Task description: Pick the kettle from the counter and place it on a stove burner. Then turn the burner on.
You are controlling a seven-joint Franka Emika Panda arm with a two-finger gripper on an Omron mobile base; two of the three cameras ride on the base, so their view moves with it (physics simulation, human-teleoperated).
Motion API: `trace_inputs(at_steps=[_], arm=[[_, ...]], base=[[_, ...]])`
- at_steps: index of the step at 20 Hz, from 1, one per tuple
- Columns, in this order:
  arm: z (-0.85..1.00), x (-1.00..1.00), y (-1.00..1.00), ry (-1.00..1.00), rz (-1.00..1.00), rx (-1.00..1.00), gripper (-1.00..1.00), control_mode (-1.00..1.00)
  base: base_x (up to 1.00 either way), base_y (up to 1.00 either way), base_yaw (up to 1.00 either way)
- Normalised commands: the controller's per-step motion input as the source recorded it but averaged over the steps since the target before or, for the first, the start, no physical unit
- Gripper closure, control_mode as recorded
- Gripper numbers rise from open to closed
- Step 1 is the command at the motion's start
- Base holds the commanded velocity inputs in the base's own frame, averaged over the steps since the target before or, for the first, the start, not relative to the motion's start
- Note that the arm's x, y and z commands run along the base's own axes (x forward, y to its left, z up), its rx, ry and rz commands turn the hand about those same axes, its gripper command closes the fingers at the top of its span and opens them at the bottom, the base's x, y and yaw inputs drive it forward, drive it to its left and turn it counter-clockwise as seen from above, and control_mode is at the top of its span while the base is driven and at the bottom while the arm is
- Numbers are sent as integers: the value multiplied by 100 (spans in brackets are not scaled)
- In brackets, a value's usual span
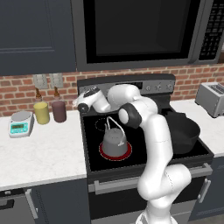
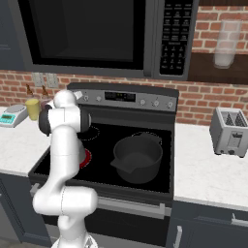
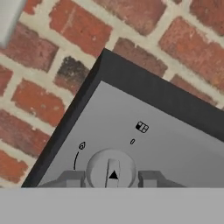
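Note:
The grey kettle (image 1: 114, 141) stands upright on the front-left stove burner (image 1: 103, 153), whose ring glows red around its base; a sliver of that red glow (image 2: 87, 158) shows past my arm in the right base view. My gripper (image 3: 111, 177) is up at the left end of the stove's back panel (image 3: 175, 140), shut on the round grey knob (image 3: 111, 164), one fingertip against each side. In the left base view the hand (image 1: 85, 100) reaches up and left behind the kettle. The white counter (image 1: 43, 148) lies left of the stove.
A wide black pot (image 1: 181, 131) fills the right side of the cooktop. A toaster (image 2: 230, 131) stands on the right counter. A scale (image 1: 21, 122), a yellow cup (image 1: 41, 112) and a maroon cup (image 1: 59, 110) stand on the left counter. A microwave (image 1: 140, 30) hangs overhead.

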Motion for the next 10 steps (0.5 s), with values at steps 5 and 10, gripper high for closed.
trace_inputs(at_steps=[5,10], arm=[[-2,0,0,0,0,-12,100,-100],[-1,0,0,0,0,-12,100,-100]], base=[[0,0,0],[0,0,0]])
